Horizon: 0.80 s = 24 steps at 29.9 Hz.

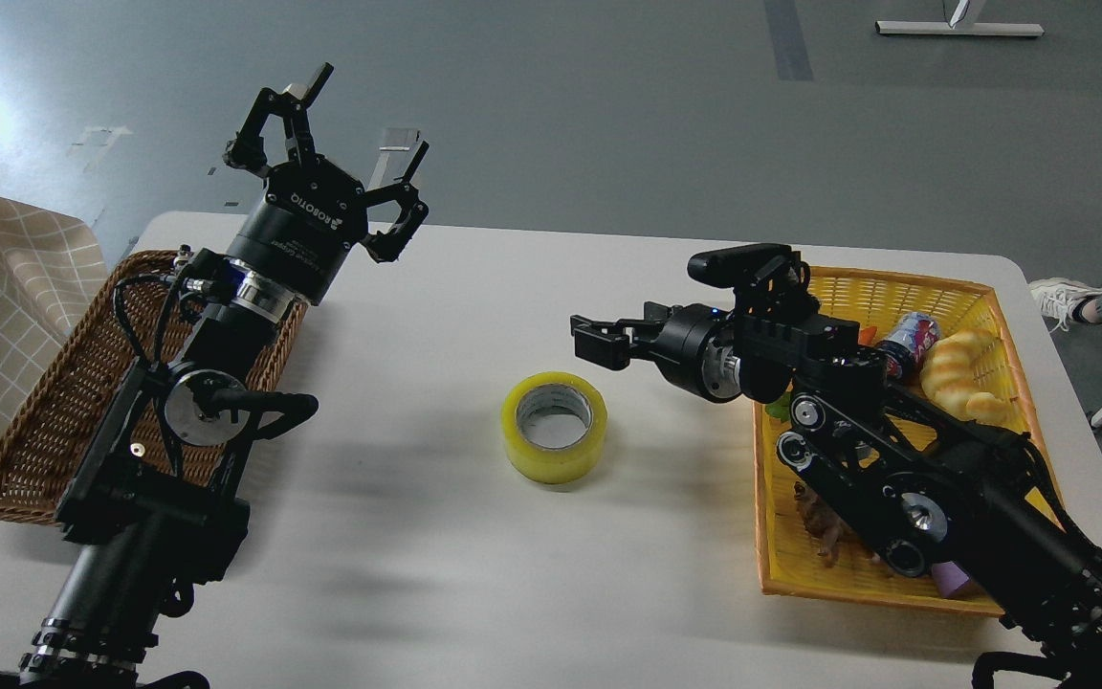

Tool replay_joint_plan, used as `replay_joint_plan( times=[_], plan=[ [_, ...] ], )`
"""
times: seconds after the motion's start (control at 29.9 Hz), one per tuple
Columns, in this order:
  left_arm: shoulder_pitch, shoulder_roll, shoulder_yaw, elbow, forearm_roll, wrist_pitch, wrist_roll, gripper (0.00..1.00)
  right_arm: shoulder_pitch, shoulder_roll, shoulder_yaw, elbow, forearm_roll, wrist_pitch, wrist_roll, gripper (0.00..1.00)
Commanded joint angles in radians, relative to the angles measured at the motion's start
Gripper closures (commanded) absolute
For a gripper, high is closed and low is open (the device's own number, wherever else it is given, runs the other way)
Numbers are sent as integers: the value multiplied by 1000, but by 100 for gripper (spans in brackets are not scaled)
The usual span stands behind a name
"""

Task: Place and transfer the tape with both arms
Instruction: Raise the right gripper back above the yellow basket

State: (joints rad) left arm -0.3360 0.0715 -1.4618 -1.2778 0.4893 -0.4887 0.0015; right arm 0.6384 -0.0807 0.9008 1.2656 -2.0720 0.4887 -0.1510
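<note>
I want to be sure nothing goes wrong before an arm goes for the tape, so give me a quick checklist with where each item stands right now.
1. Tape free on the white table, lying flat, core hole up: ok.
2. Left gripper open and empty: ok, fingers spread wide, raised beyond the brown wicker basket.
3. Right gripper open: cannot tell, seen side-on and dark.
4. Right gripper lined up over the tape: not ok, it sits beyond and to the right of the roll, apart from it.
5. Bare table around the tape: ok, nothing touches the roll.
6. Items in the yellow basket clear of the right arm: cannot tell, the arm hides much of it.
</note>
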Motion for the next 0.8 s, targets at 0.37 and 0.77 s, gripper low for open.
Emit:
replay_joint_plan(
  times=[0.37,0.77],
  plan=[
    [-9,-18,17,-3,8,0,3,2,-48,-62,286,146,375,0,7,0],
    [-26,-19,58,-34,98,0,3,2,-180,19,544,232,840,0,21,0]
  ],
)
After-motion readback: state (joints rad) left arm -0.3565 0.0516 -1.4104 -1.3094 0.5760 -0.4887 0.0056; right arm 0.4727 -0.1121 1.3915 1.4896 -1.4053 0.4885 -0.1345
